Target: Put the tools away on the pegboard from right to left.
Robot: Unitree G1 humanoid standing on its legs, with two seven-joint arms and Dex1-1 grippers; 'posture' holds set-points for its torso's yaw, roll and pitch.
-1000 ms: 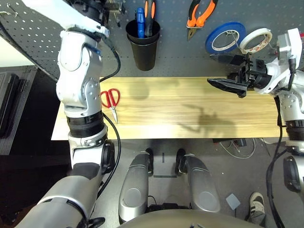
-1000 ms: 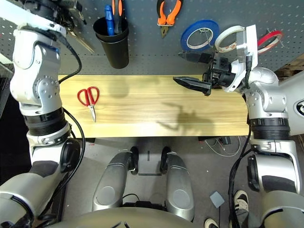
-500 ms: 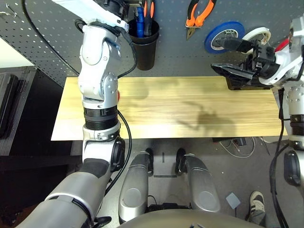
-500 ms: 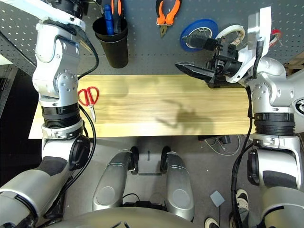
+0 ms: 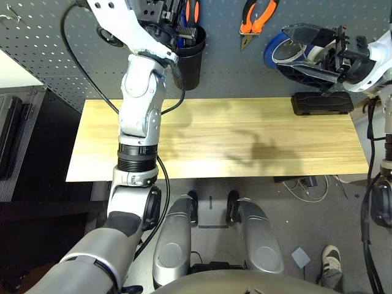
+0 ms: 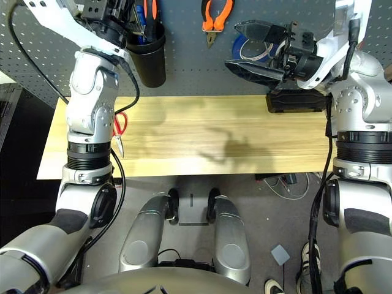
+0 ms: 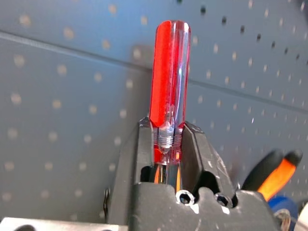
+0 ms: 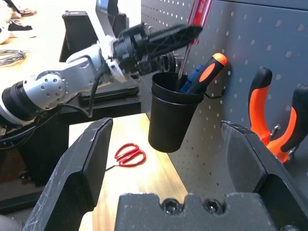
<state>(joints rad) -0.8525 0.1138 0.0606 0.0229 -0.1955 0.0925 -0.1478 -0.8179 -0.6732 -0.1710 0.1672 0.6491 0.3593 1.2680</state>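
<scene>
My left gripper (image 7: 166, 127) is shut on the neck of the slim red-handled screwdriver (image 7: 169, 72). It holds the screwdriver upright above the black cup (image 8: 168, 120) hanging on the pegboard (image 5: 61, 49), with the shaft reaching down into the cup. The orange-and-black pliers (image 5: 257, 18) hang on the board right of the cup. The red-handled scissors (image 6: 118, 125) lie on the table's left part, half hidden by my left forearm. Up in front of the blue tape roll (image 5: 271, 54), my right gripper (image 6: 233, 46) is open and holds nothing.
The cup also holds a blue-handled and an orange-handled tool (image 8: 204, 72). A flat black box (image 5: 321, 103) lies at the back right of the wooden table (image 5: 214, 141). A dark cabinet (image 5: 18, 135) stands left of the table.
My left arm swung right along the pegboard, bringing the screwdriver over the cup. My right gripper rose a little to in front of the blue tape, still open.
</scene>
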